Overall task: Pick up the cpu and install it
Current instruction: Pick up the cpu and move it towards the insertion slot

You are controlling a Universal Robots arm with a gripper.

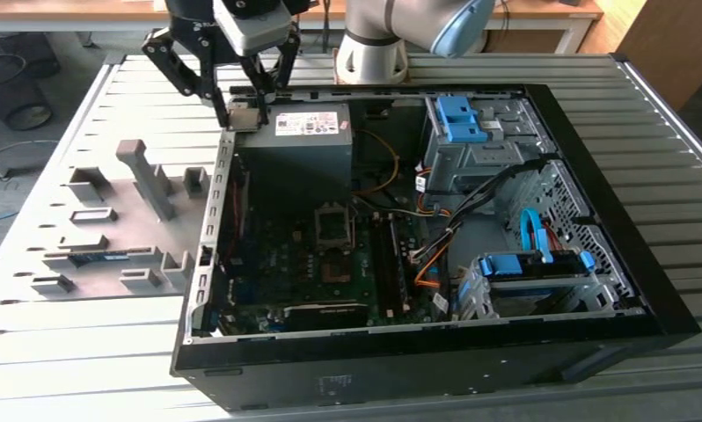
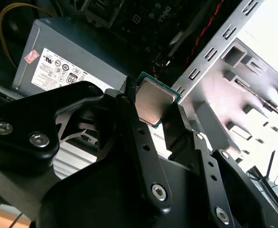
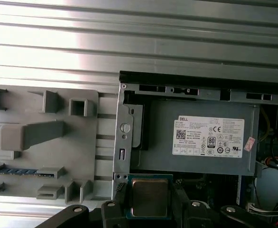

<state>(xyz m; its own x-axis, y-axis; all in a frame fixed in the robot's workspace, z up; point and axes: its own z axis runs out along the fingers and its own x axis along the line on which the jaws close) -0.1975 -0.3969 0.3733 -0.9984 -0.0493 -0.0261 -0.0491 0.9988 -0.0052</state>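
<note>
The cpu (image 2: 152, 100) is a small square chip with a silver lid and green edge. My gripper (image 2: 151, 114) is shut on it, the black fingers (image 2: 136, 137) pressing its two sides. In the first wrist view the cpu (image 3: 149, 196) hangs over the case's corner, beside the grey power supply (image 3: 196, 137). In the exterior view the gripper (image 1: 243, 112) hovers above the far corner of the open computer case (image 1: 632, 290), at that view's left. The motherboard's cpu socket (image 1: 331, 222) lies open in the middle of the case, well away from the gripper.
A grey parts holder (image 1: 105, 229) with slots and blocks lies on the slatted metal table (image 1: 656, 105), at the exterior view's left of the case. Blue drive bays (image 1: 463, 119), cables (image 1: 434, 255) and a drive cage (image 1: 533, 272) fill the case's other side.
</note>
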